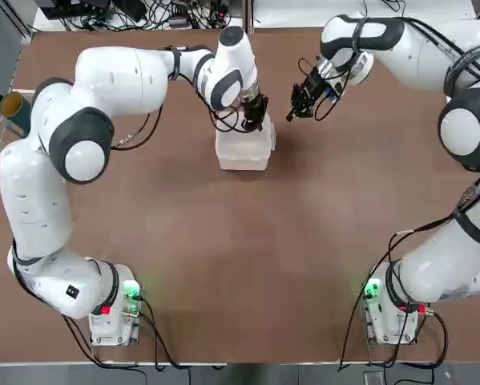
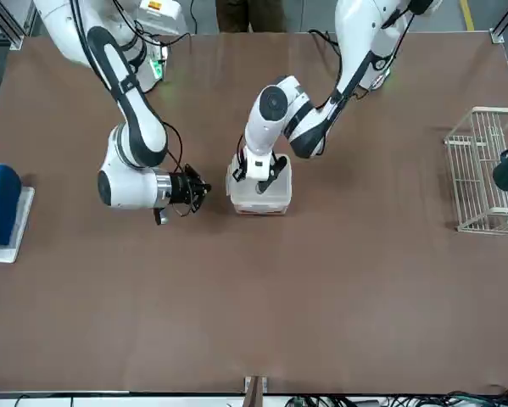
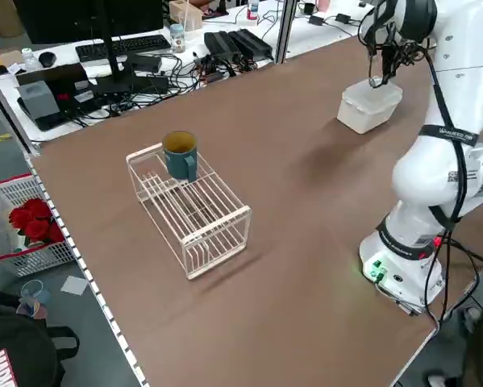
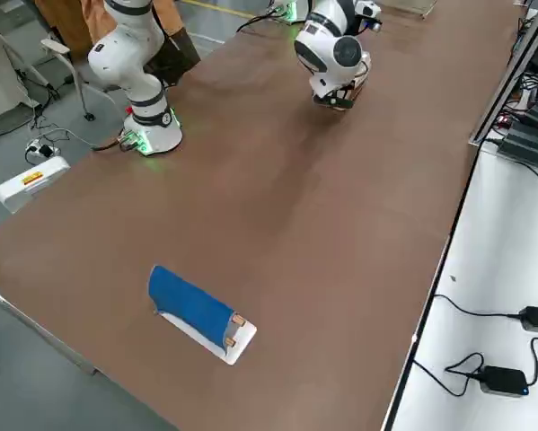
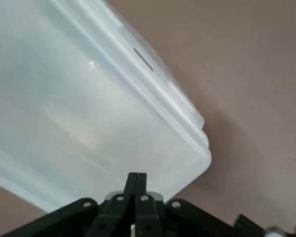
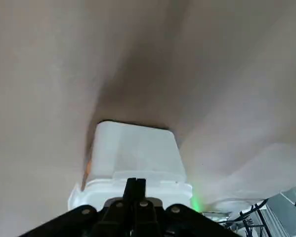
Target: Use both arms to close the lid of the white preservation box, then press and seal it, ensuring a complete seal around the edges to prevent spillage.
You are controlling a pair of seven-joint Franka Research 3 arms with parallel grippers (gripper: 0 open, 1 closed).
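Left fingers: the left gripper (image 5: pixel 136 180) has its two fingers (image 5: pixel 130 185) pressed together with nothing between them, tips down on the lid (image 5: pixel 83 113).
Right fingers: the right gripper (image 1: pixel 297 106) is also closed and empty, seen in its wrist view as fingers (image 6: pixel 136 190) meeting.
Box position: the white preservation box (image 1: pixel 244 148) sits on the table (image 1: pixel 248 265) in the far middle, slightly left of centre in the top view.
Left gripper place: directly over the box, at its far edge, touching or just above the lid.
Right gripper place: to the right of the box, near it but apart, tilted toward it and off the table surface.
Lid state: lying flat on the box; no gap shows along the rim in the left wrist view.
Done: closing the lid looks finished.
Under way: pressing seems to be in hand at one spot only.
Left to do: probably pressing round the remaining edges (image 5: pixel 187 118); whether any side has snapped shut cannot be told.
Bystanders: a wire basket (image 2: pixel 484 170) with a mug (image 3: pixel 180 155) stands well apart at the robot's left.
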